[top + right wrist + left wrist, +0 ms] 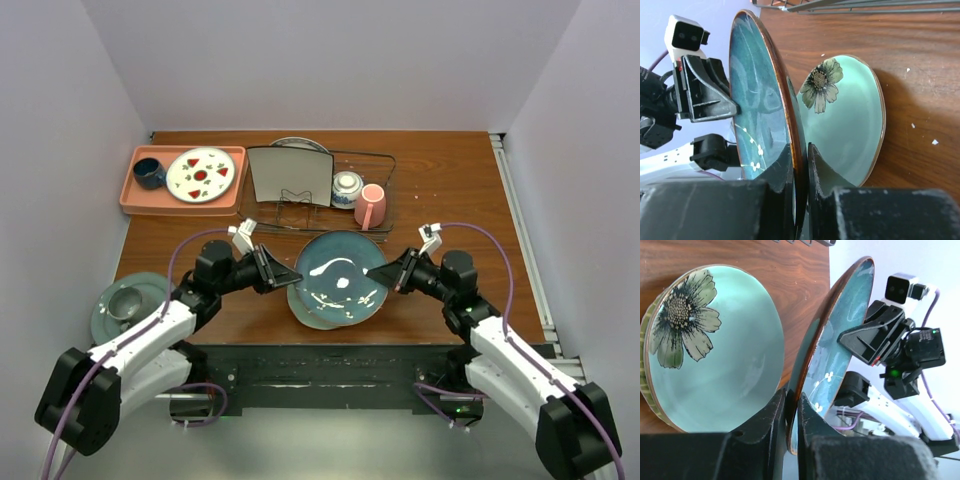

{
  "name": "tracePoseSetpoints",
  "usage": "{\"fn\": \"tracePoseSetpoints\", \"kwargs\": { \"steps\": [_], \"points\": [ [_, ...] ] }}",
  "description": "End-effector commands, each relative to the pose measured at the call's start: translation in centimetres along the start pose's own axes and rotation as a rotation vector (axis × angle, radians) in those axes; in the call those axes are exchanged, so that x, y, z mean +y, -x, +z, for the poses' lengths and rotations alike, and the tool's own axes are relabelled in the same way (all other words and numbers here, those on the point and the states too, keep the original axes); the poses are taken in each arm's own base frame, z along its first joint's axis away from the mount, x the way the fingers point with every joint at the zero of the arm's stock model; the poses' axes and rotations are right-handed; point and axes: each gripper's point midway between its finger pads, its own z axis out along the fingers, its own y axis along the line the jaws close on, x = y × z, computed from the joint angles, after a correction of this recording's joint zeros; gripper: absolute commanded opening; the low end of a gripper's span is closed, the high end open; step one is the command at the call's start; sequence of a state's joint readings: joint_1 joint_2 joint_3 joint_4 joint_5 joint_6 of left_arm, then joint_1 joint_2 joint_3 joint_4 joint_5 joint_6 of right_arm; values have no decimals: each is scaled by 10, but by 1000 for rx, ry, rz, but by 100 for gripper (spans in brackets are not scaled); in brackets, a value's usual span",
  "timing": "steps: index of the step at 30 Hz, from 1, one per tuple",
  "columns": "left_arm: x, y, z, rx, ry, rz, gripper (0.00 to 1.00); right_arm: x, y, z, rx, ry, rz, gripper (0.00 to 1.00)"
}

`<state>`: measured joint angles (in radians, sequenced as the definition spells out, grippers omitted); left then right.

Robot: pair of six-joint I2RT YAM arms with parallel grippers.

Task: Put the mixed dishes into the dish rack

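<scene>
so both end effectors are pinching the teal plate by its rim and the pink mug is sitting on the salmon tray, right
Not quite. The left end effector and right end effector do pinch the teal plate by its rim, but the pink mug sits in the dish rack, not on the salmon tray. The top external view shows it.

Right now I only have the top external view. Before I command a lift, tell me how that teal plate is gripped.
Observer: On the wrist cameras, the left gripper and the right gripper each pinch the teal plate across its rim, on opposite sides.
Operator: Describe the plate under it.
Observer: It's a pale green plate with a large dark-centred flower painted near one edge. The teal plate covers the flower in your view.
</scene>
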<state>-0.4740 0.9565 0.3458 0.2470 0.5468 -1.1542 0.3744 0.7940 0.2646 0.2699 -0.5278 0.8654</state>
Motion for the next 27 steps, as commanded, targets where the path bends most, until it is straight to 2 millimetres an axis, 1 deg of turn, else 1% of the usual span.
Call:
{"fn": "tracePoseSetpoints", "kwargs": {
  "steps": [1, 5, 11, 14, 18, 20, 22, 24, 25, 26, 27],
  "points": [
    [-72, -4, -3, 67, -235, 157, 0, 40, 10, -4, 1, 133, -102, 0],
    [-65, -4, 3, 74, -203, 178, 0, 52, 20, -7, -21, 145, -122, 0],
    [-58, -2, 6, 74, -174, 191, 0, 64, 33, -13, -62, 137, -150, 0],
    [-56, -2, 7, 71, -161, 191, 0, 64, 35, -15, -67, 119, -158, 0],
    [-57, -1, 6, 63, -159, 194, 0, 58, 35, -15, -69, 91, -161, 0],
    [-56, -1, 5, 62, -155, 196, 0, 60, 36, -16, -73, 90, -165, 0],
    [-55, 0, 5, 59, -146, 203, 6, 60, 38, -17, -77, 83, -173, 0],
    [-53, 1, 5, 53, -132, 207, 21, 64, 42, -19, -83, 79, -189, 0],
    [-53, 1, 5, 51, -130, 218, 27, 66, 44, -19, -87, 80, -202, 0],
    [-52, 2, 5, 49, -122, 220, 37, 74, 49, -21, -100, 93, -213, 0],
    [-54, 3, 4, 45, -122, 225, 43, 77, 51, -22, -101, 99, -219, 0]
  ]
}}
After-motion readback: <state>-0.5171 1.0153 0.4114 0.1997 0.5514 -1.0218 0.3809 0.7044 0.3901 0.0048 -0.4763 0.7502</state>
